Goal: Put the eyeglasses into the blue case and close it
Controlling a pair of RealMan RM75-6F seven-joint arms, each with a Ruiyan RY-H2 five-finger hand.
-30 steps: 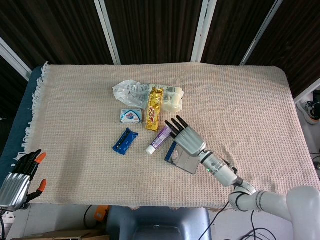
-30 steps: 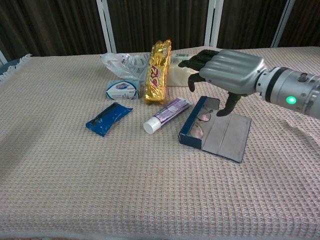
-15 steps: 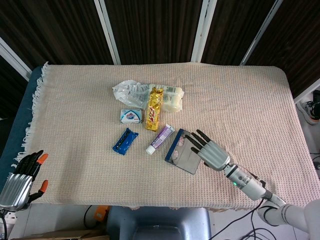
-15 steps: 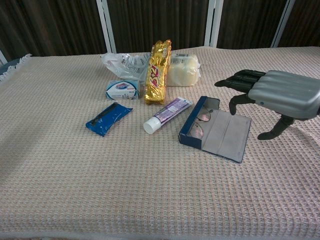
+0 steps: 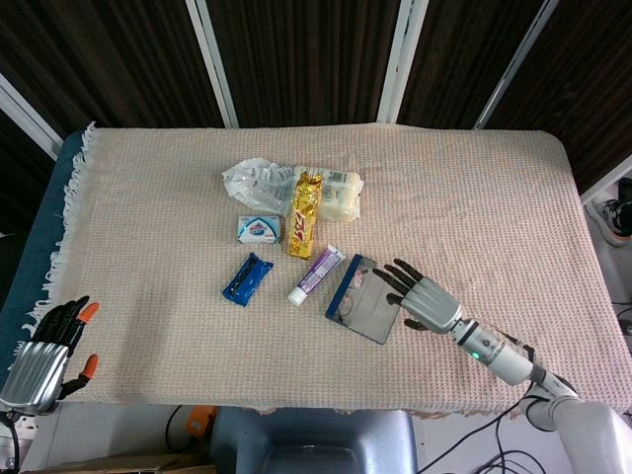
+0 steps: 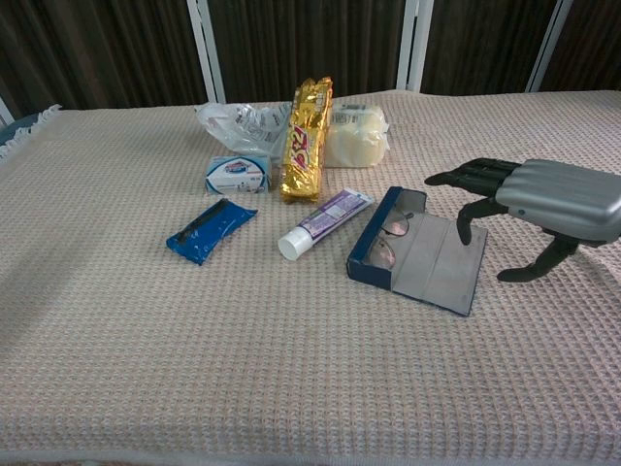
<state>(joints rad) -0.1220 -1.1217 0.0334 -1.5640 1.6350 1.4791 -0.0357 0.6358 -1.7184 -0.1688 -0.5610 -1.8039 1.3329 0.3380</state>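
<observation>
The eyeglasses point(image 6: 389, 240) are lying inside the tray of the blue case point(image 6: 419, 250), which is sitting open on the desk point(image 6: 291, 369) with its grey flap spread flat toward the right; so the placing step looks done and the closing step is in hand. The right hand point(image 6: 543, 204) is hovering just beside the flap's right edge, fingers spread, holding nothing; the left hand point(image 5: 41, 348) is hanging off the desk's near-left corner, fingers apart, empty. Next, I judge, the right hand is needing to get under the flap's free edge and fold it leftward over the tray, without dragging the case toward the toothpaste tube point(image 6: 324, 222).
</observation>
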